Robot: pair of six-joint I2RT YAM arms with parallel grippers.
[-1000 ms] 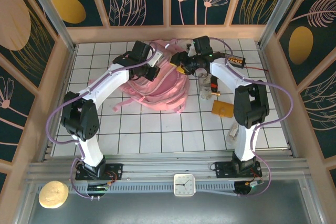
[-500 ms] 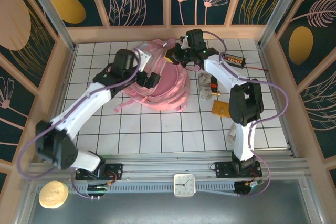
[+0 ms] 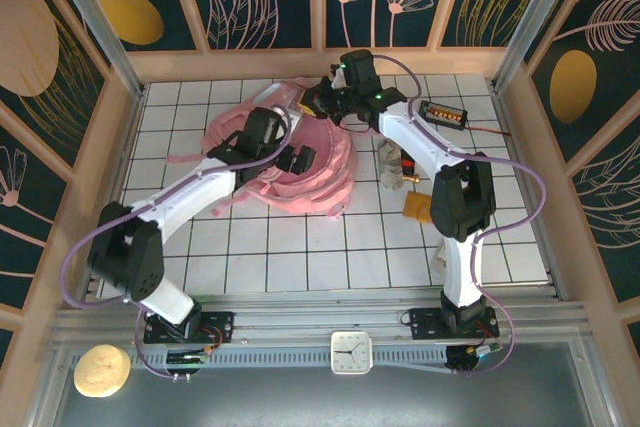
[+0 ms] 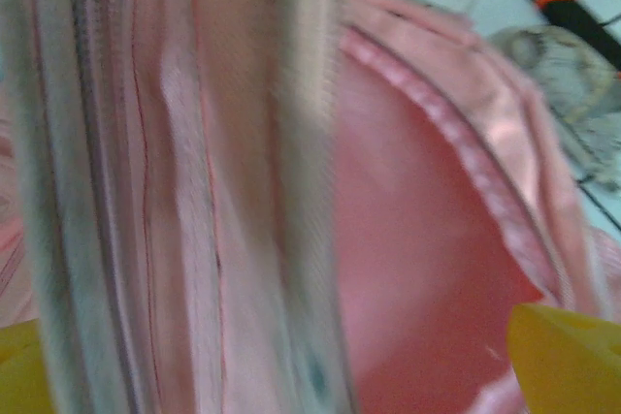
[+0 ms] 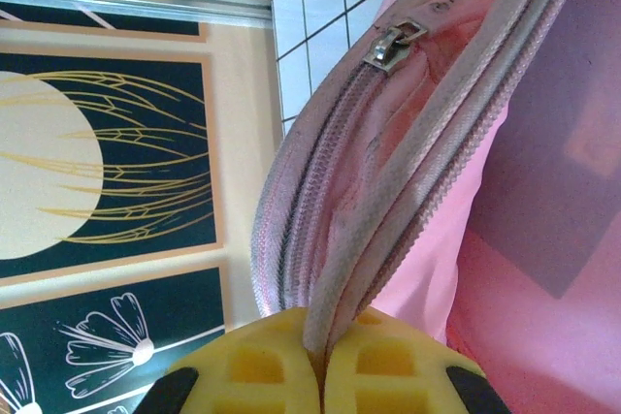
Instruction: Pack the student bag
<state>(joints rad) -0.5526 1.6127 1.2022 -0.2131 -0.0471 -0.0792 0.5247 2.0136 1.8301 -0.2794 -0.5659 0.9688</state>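
The white-tiled surface (image 3: 300, 247) carries the student bag (image 3: 325, 162), a slumped pink heap at the middle of the far edge, and both arms reach over it.

The hold on the bag has just changed sides. A second ago the left gripper (image 3: 297, 160) was shut over the bag's middle. It now hangs over the bag's middle with its jaws spread wide and the bag's zip band between them, and its wrist camera looks past a blurred zip band into the pink lining. The right gripper (image 5: 320, 361) was half open over the bag's right flank a second ago. It has since moved to the rim nearest the far edge and closed, its yellow pads (image 5: 257, 366) pinching the zip-edged lip of the opening. The fabric has also spread further toward the left edge.

This looks like a handover: the right gripper seems to be holding the mouth up and open, which leaves the left one free for loading. Whether anything is already inside cannot be told.

Loose items wait between the bag and the right edge. A pale crumpled bundle (image 3: 390, 159) lies just beside the bag, an orange packet (image 3: 423, 209) sits nearer the arms, and a black meter (image 3: 443, 113) rests toward the far-right corner. The metal zip pull (image 5: 393, 44) stands a little way along the zip from the right gripper's pinch.
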